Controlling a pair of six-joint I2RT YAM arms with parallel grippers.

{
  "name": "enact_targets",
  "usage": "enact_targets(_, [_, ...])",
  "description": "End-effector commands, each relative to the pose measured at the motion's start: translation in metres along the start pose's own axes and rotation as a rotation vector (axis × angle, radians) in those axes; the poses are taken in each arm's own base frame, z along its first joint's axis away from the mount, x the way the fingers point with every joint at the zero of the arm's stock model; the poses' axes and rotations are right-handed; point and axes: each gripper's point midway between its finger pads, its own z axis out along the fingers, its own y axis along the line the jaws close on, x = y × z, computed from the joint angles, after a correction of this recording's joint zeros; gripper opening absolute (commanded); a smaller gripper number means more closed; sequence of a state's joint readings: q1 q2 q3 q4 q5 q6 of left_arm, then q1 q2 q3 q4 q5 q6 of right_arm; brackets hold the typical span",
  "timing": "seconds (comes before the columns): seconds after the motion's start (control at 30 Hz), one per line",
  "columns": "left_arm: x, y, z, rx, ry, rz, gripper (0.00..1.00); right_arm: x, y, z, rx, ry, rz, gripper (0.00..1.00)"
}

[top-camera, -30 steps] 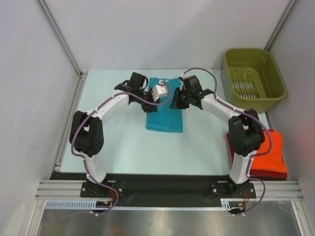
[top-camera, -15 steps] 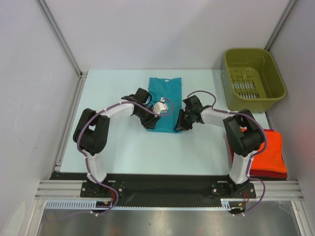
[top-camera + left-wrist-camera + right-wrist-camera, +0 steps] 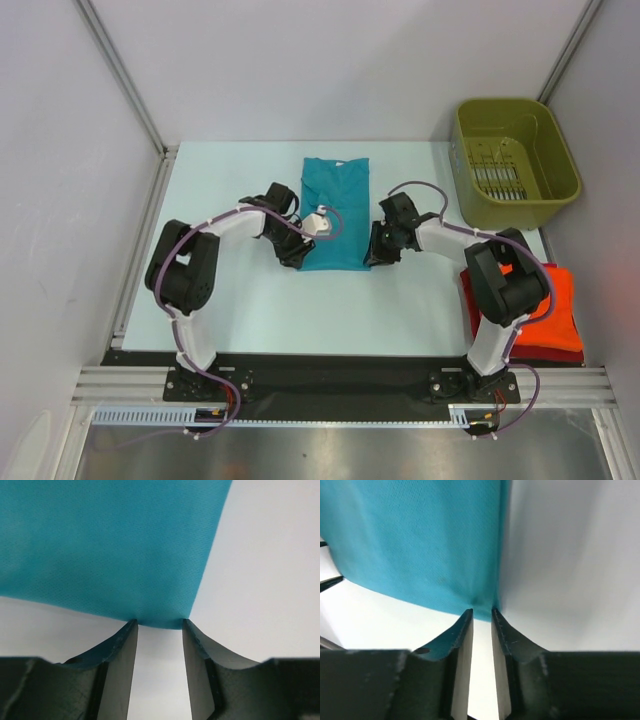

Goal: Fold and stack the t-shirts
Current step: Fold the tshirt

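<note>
One teal t-shirt [image 3: 336, 200], flat; left gripper [image 3: 160, 622] and right gripper [image 3: 482, 611] released at its near corners; two red t-shirts [image 3: 558, 300] stacked.

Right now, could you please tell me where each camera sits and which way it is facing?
Top external: fixed above and behind the arms, looking down on the table; both arms show, with the left gripper and right gripper at the near corners of the teal t-shirt.
Left wrist: on the left arm, looking low along its own fingers at one shirt corner.
Right wrist: on the right arm, looking along its own fingers at the other near corner.
Shared: all three views show the teal t-shirt and the table.
</note>
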State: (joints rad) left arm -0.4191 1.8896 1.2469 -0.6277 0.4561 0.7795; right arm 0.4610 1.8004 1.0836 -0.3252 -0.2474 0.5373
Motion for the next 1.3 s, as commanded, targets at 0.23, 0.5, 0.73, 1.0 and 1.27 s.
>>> enact_targets(0.23, [-0.016,-0.022,-0.031,-0.121,0.067,0.440,0.55,-0.002,0.009,-0.027,0.048,-0.066,-0.028,0.50])
enact_targets(0.5, [-0.026,0.009,-0.022,-0.284,0.077,0.543,0.66,0.004,0.000,0.000,0.062,-0.023,-0.010,0.49])
enact_targets(0.73, [-0.004,-0.019,0.008,-0.175,0.074,0.531,0.65,0.010,-0.007,0.011,0.064,-0.012,0.016,0.42])
enact_targets(1.0, [-0.006,-0.009,0.020,-0.224,0.056,0.506,0.51,0.009,-0.012,0.014,0.071,-0.009,0.025,0.18])
enact_targets(1.27, [-0.007,-0.024,0.003,-0.145,0.058,0.403,0.00,0.014,0.000,-0.011,0.060,0.004,-0.016,0.00])
